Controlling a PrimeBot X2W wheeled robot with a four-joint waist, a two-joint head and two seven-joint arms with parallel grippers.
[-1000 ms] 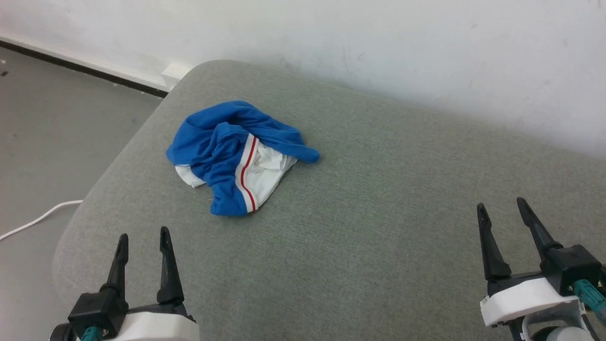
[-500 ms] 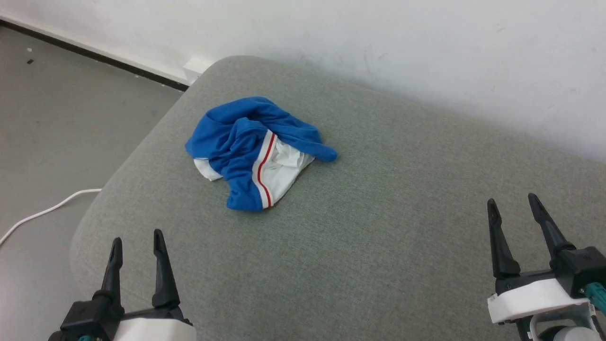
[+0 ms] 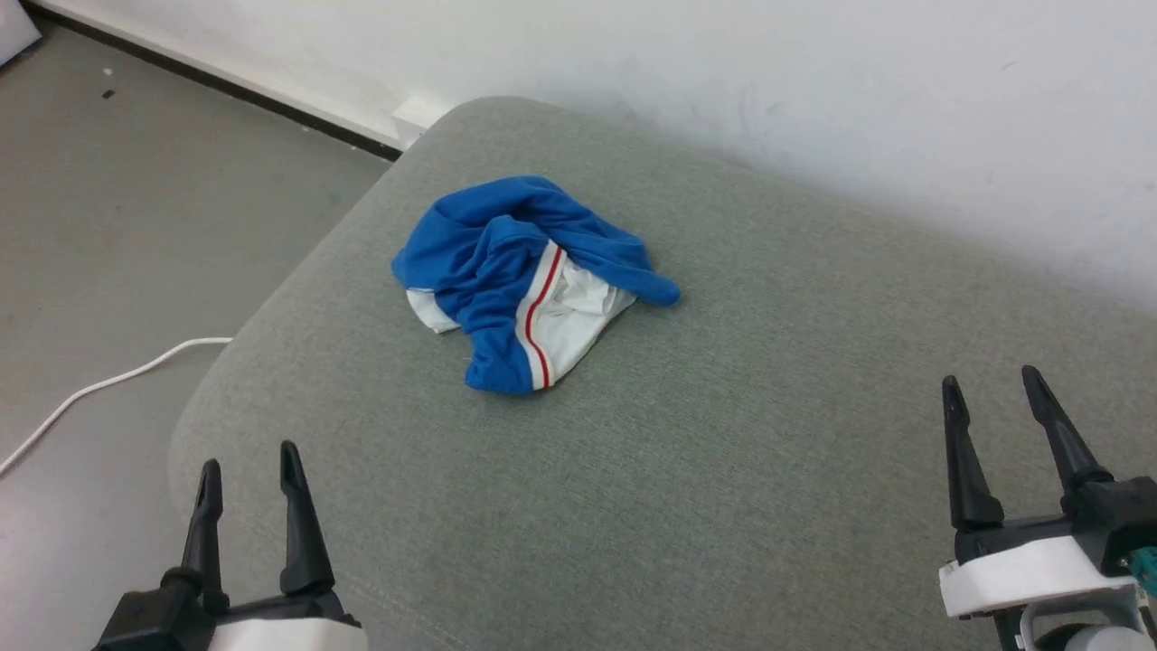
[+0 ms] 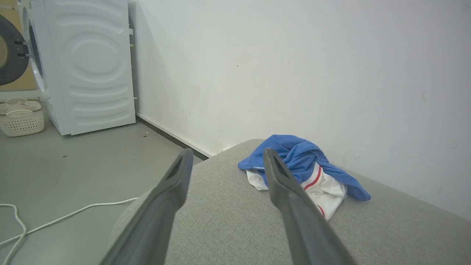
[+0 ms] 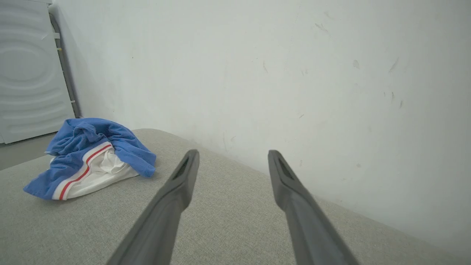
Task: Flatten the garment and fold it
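Two grippers flank our head view. At lower left, the left gripper (image 3: pixel 249 457) stands fingers apart, empty. At upper centre, the garment (image 3: pixel 506 262) lies crumpled on the grey cushion (image 3: pixel 723 452). At lower right, the right gripper (image 3: pixel 990 376) stands likewise. We judge the garment light and limp; pinch the red-striped white edge (image 3: pixel 540 316).

The left tool (image 3: pixel 249 457) sits at the near left, its two long dark fingers parted and pointing toward the far side, gripping nothing. The right tool (image 3: pixel 990 376) sits at the near right, fingers likewise spread, empty.
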